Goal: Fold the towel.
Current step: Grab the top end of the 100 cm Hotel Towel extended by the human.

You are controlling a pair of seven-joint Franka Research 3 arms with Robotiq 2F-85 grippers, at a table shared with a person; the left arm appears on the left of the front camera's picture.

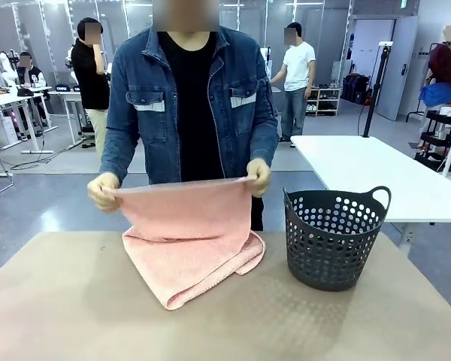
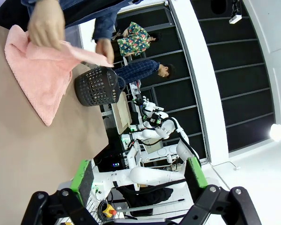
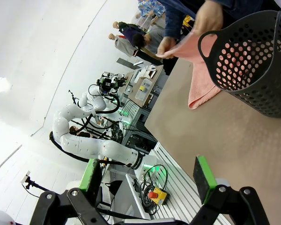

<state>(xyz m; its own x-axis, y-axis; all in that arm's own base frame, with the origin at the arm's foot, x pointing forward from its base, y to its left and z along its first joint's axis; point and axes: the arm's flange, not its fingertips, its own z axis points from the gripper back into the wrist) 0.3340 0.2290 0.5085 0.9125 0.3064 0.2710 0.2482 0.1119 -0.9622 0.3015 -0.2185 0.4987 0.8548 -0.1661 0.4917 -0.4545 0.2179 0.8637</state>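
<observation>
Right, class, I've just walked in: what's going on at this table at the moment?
A person at the far side of the table holds the towel up by its top edge, one hand at one end and the other hand at the opposite end. The towel's lower part lies doubled on the table. A dark basket stands beside it. The left gripper and right gripper are open, holding nothing.

We can read no text, brand or number in these views. A small green sign (image 1: 403, 4) high on the far wall in the front view is too small to make out. So is the print on a white sheet (image 3: 143, 87) in the right wrist view.
</observation>
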